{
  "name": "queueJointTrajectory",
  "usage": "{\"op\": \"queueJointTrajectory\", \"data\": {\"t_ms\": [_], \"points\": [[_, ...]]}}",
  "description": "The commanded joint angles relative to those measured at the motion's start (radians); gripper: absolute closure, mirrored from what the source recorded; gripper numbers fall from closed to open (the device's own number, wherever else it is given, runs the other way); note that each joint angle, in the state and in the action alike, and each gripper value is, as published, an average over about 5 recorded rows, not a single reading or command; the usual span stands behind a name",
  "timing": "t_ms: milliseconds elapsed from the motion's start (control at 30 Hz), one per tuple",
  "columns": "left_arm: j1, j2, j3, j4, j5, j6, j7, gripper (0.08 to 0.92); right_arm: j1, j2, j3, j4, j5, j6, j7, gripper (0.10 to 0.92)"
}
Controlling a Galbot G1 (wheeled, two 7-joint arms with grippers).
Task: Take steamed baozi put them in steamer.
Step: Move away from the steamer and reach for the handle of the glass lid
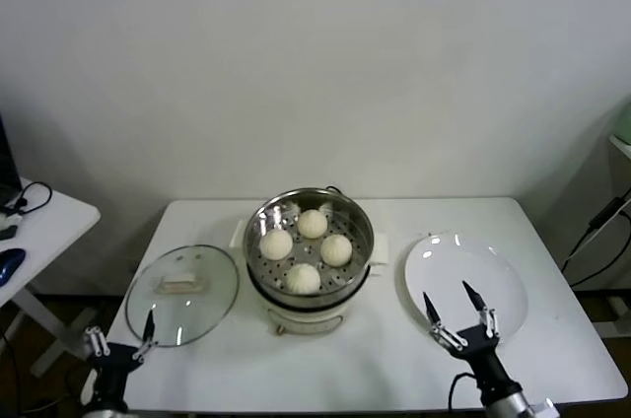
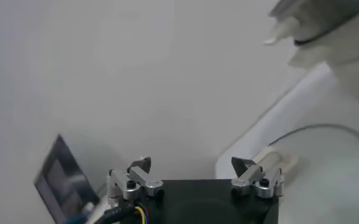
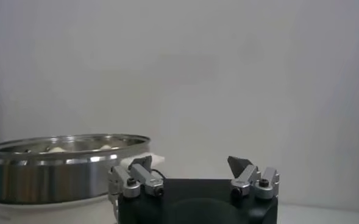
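All four baozi (image 1: 307, 250) sit in the steamer (image 1: 266, 226) mid-desk (image 1: 394, 359); plate (image 1: 503, 275) to its right, glass lid (image 1: 212, 305) to its left; right gripper (image 1: 459, 310) hovers spread wide over the plate's near edge; left gripper (image 1: 120, 339) spread too, empty, by the lid.

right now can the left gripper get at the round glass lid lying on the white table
Probably yes: the left gripper is open at the near edge of the round glass lid, with nothing between them.

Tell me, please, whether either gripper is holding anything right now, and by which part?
Nothing is held. The left gripper and the right gripper are both open and empty near the table's front edge.
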Motion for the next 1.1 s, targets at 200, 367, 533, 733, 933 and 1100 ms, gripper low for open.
{"op": "queueJointTrajectory", "data": {"t_ms": [200, 367, 533, 733, 933, 1100], "points": [[-0.119, 0.022, 0.018, 0.214, 0.626, -0.056, -0.222, 0.177, -0.061, 0.160, -0.069, -0.060, -0.015, 0.154, 0.058, 0.203], [-0.168, 0.011, 0.029, 0.282, 0.700, -0.053, -0.239, 0.177, -0.061, 0.167, -0.093, -0.077, -0.002, 0.179, 0.068, 0.203], [-0.211, 0.002, 0.043, 0.323, 0.728, -0.041, -0.239, 0.177, -0.064, 0.167, -0.106, -0.095, 0.003, 0.201, 0.068, 0.203], [-0.260, -0.005, 0.045, 0.367, 0.748, -0.025, -0.238, 0.177, -0.070, 0.168, -0.113, -0.100, 0.005, 0.214, 0.066, 0.203], [-0.297, -0.004, 0.042, 0.380, 0.778, -0.007, -0.225, 0.177, -0.074, 0.170, -0.118, -0.099, 0.005, 0.219, 0.066, 0.203], [-0.320, 0.001, 0.042, 0.399, 0.822, 0.002, -0.207, 0.177, -0.076, 0.171, -0.120, -0.098, 0.005, 0.225, 0.065, 0.203]]}}
